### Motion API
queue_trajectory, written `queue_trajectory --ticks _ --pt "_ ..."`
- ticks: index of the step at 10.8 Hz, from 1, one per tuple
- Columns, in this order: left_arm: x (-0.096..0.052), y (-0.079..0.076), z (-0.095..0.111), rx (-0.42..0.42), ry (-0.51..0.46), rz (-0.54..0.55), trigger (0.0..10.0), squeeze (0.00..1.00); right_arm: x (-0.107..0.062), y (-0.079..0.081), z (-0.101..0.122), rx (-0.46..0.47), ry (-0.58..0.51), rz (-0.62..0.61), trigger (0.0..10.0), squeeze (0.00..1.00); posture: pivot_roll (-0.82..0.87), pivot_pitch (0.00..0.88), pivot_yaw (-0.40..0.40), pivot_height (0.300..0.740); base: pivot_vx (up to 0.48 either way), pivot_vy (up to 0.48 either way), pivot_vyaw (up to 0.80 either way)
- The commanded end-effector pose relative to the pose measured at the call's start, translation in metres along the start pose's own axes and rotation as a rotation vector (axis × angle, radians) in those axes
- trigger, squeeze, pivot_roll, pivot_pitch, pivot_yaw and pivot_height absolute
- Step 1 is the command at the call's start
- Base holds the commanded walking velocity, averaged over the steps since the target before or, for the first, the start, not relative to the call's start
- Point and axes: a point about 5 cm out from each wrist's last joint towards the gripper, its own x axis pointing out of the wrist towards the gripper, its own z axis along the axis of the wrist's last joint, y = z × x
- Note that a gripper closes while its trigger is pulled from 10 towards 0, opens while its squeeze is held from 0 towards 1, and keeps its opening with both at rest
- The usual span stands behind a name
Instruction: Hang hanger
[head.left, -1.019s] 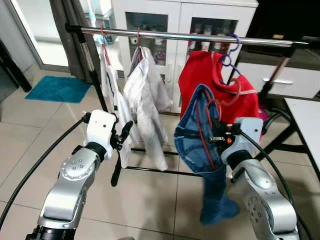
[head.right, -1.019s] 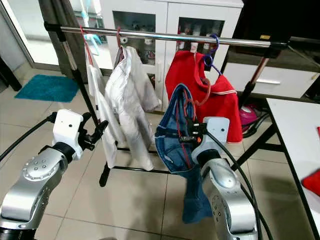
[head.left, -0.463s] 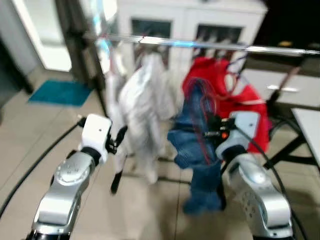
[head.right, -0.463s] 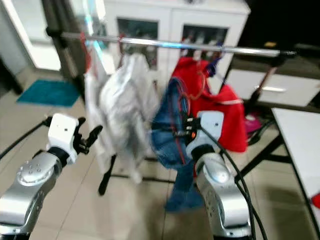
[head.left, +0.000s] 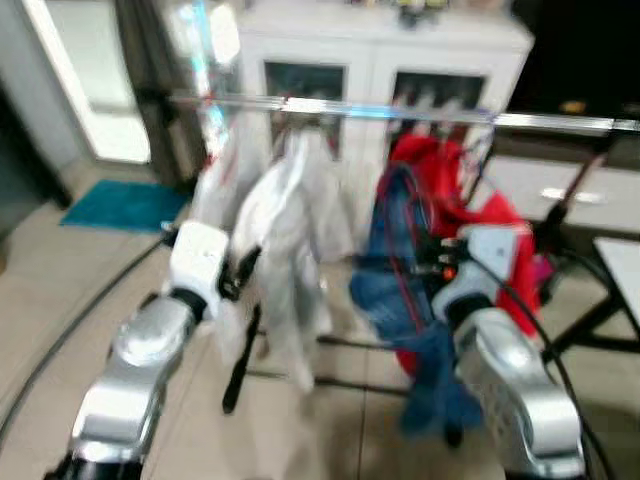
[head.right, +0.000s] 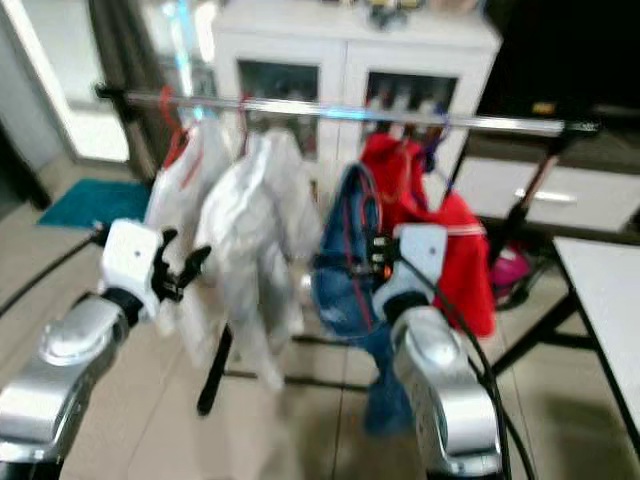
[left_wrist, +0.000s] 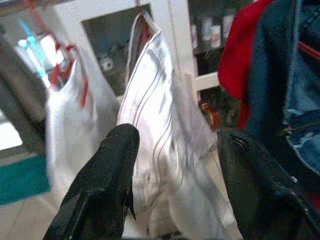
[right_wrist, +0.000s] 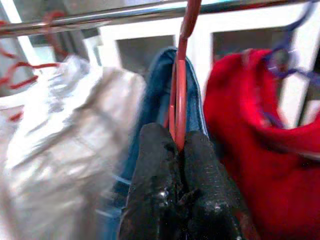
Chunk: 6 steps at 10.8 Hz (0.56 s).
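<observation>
**Desk:** Where is the hanger right now?

**Me:** I see the red hanger pinched between the right gripper fingers, pressed tight on its neck. Its hook reaches up to the chrome rail in the right wrist view; I cannot tell whether it rests on the rail or only crosses in front of it. A pair of blue jeans hangs from it, draped behind my right gripper.

**Desk:** And what is either side of it?

**Me:** To its right a red garment hangs on a purple hanger. To its left there is a white striped shirt, and further left a white piece on another red hanger. The jeans sit between the striped shirt and the red garment, close against the red one.

**Desk:** Left arm?

**Me:** The left gripper is raised in front of the white shirts, fingers spread apart, nothing between them. The head views are blurred, so fine detail is soft. Behind the rack I make out a white cabinet with glass doors, and a teal mat on the tiled floor at the far left
</observation>
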Motion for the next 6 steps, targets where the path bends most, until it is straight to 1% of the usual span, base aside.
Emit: queue_trajectory --ticks 1,2,5,6 --pt "0.002 -0.006 0.003 0.004 -0.009 -0.027 10.0 0.0 0.002 -0.006 0.011 -0.037 -0.038 -0.019 10.0 0.0 0.05 0.0 0.028 0.74 0.382 0.0 0.0" --pt "0.001 -0.007 0.003 0.005 -0.005 -0.03 10.0 0.0 0.007 0.002 0.017 -0.044 -0.046 0.027 10.0 0.0 0.05 0.0 0.024 0.74 0.382 0.0 0.0" --pt "0.001 -0.008 0.002 0.009 -0.005 -0.038 10.0 0.0 0.018 0.01 0.026 -0.049 -0.033 0.055 10.0 0.0 0.05 0.0 0.018 0.74 0.373 0.0 0.0" --pt "0.0 -0.01 0.002 0.003 -0.005 -0.052 10.0 0.0 0.02 0.012 0.029 -0.058 -0.03 0.061 10.0 0.0 0.05 0.0 0.017 0.74 0.0 0.0 0.0"
